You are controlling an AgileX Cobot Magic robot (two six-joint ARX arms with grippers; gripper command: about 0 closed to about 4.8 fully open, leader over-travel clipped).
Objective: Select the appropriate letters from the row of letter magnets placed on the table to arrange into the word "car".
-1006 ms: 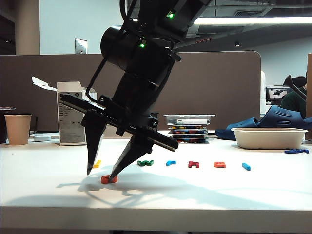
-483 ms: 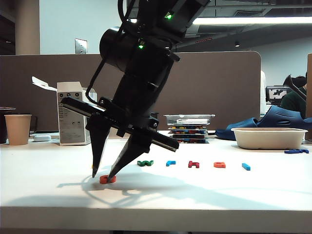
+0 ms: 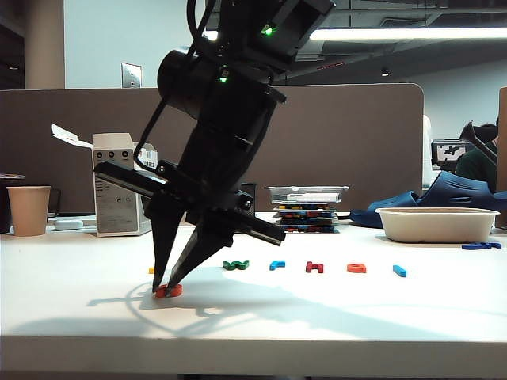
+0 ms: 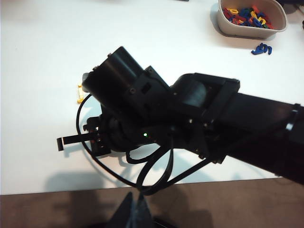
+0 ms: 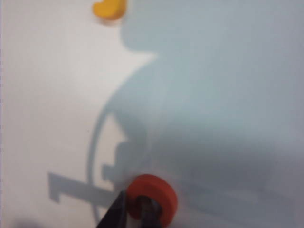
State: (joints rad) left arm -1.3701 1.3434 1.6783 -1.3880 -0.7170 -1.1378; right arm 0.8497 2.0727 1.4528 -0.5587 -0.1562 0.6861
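The orange "c" lies on the white table near its front, left of centre. My right gripper points down on it, reaching across to the left. In the right wrist view the right gripper pinches the c: one finger outside the ring, one in its opening. Behind runs the row: yellow letter, green letter, light blue "r", dark red letter, orange "a", light blue bar. My left gripper hangs shut off the table's front edge.
A paper cup and a white box stand at the back left. A stack of letter boxes sits mid-back. A white bowl and a navy piece are at the right.
The right gripper's fingers have drawn together from a wide spread onto the orange c, and the c has slid slightly left. The left arm has stayed still.
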